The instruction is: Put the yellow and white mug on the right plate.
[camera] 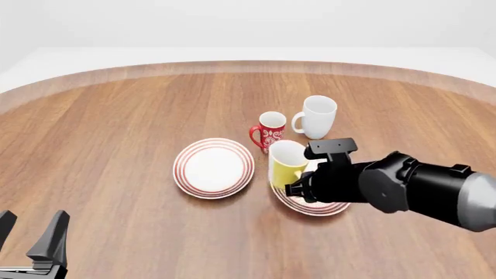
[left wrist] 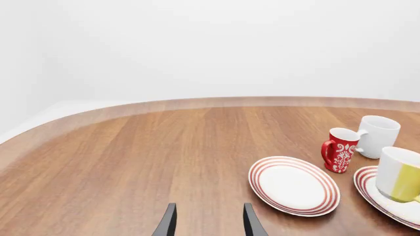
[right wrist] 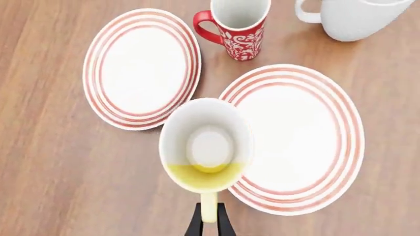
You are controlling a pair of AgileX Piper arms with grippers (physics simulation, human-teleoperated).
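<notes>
Right gripper [right wrist: 208, 221] clamped on yellow mug's [right wrist: 206, 147] handle, frame centre, over right plate [right wrist: 295, 137] edge. Rigid, likely light, may swing. Left gripper [left wrist: 208, 221] apart.

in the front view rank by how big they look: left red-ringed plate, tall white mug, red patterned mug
Largest to smallest:
1. Left red-ringed white plate, clearly widest.
2. Tall all-white mug.
3. Red patterned mug, smallest, although it stands slightly nearer the camera than the white mug.
</notes>
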